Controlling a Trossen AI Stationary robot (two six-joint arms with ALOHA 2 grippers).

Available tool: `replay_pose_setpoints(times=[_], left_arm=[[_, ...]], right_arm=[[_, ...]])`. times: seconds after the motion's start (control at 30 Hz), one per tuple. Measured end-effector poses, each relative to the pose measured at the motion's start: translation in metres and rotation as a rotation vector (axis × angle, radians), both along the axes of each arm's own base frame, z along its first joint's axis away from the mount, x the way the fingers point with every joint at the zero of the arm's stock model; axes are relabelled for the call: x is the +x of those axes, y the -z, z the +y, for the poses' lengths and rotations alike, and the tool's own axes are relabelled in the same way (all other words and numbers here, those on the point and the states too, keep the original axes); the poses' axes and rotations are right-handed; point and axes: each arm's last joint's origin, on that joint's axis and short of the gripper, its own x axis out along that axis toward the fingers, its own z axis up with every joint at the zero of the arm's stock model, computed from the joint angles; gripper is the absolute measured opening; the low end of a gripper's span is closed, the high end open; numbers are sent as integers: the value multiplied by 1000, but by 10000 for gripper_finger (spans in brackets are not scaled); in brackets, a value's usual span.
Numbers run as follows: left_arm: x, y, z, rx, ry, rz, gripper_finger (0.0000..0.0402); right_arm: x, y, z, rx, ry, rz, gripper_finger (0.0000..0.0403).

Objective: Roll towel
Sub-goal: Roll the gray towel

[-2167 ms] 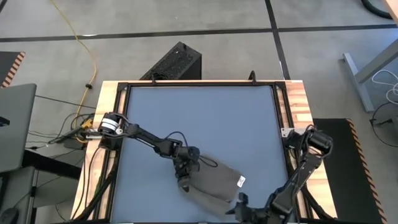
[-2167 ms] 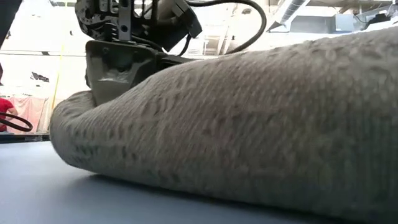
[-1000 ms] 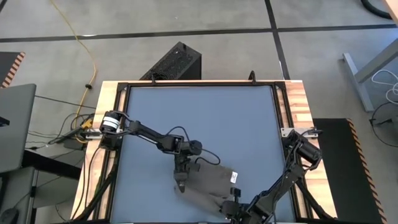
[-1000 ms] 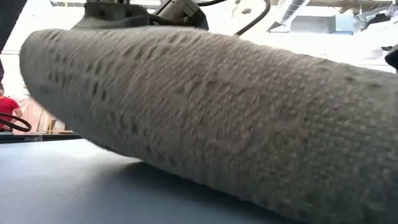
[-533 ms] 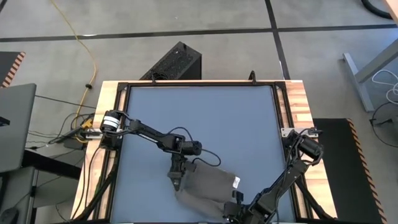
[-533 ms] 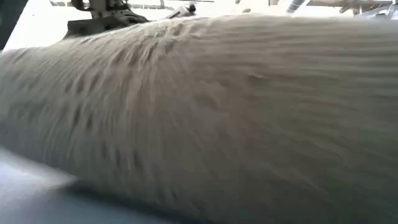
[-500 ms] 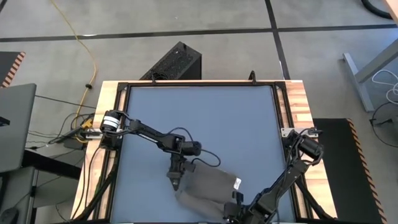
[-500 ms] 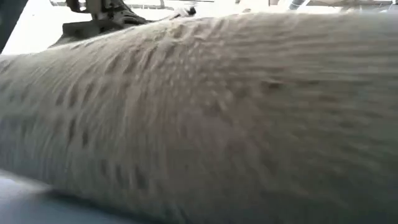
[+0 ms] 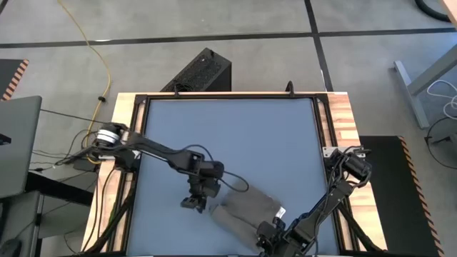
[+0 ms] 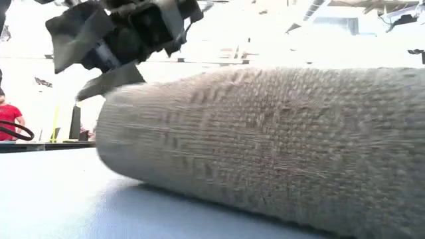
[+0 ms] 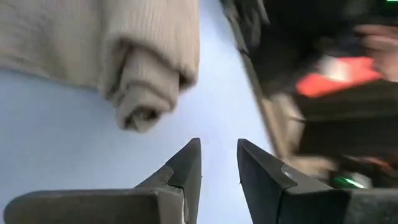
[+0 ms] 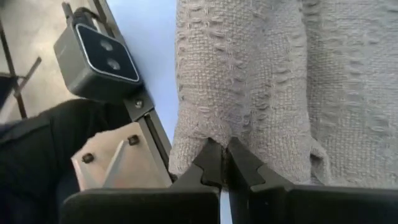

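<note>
Towel (image 9: 246, 213) partly rolled, soft, light, apt to unroll; take its end. Right end effector (image 12: 222, 163) pinches its edge; left end effector (image 11: 217, 163) beside roll, parted, empty.

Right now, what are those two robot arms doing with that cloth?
They are rolling up a towel near the front of the table. It is only partly rolled now. The right gripper is shut, pinching the towel's edge. The left gripper is open and holds nothing, hovering just off the roll's other end.
</note>
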Motion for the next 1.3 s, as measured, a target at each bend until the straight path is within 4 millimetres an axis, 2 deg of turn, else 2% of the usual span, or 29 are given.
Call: replay_pose_setpoints(times=[0.1, 0.2, 0.37, 0.5, 0.6, 0.77, 0.93, 1.03, 1.17, 1.3], left_arm=[[-4, -30, -2, 128, -63, -168, 88], [-8, -55, -23, 269, -80, -408, 84], [-16, -58, -77, 445, 21, -741, 85], [-17, -50, -101, 645, -1, -886, 99], [-13, -39, -104, 757, -68, -868, 119], [-6, -9, -100, 797, -80, -752, 167], [-2, 9, -101, 841, -82, -717, 214], [1, 19, -100, 911, -111, -711, 228], [5, 31, -96, 915, -107, -674, 217], [11, 35, -89, 858, -130, -621, 160]], right_arm=[[2, -2, -2, 25, 30, -3, 20], [0, -9, -4, 36, 45, -2, 20], [-3, -19, -9, 15, 61, -11, 20], [-4, -19, -10, 8, 72, 3, 20], [-4, -18, -11, 7, 81, 8, 20], [-4, -18, -10, 12, 83, 5, 20], [-4, -18, -10, 11, 84, 5, 20], [-4, -19, -11, 18, 100, 2, 21], [-7, -17, -12, 14, 173, 10, 21], [-17, -14, -15, -4, 270, 59, 21]])
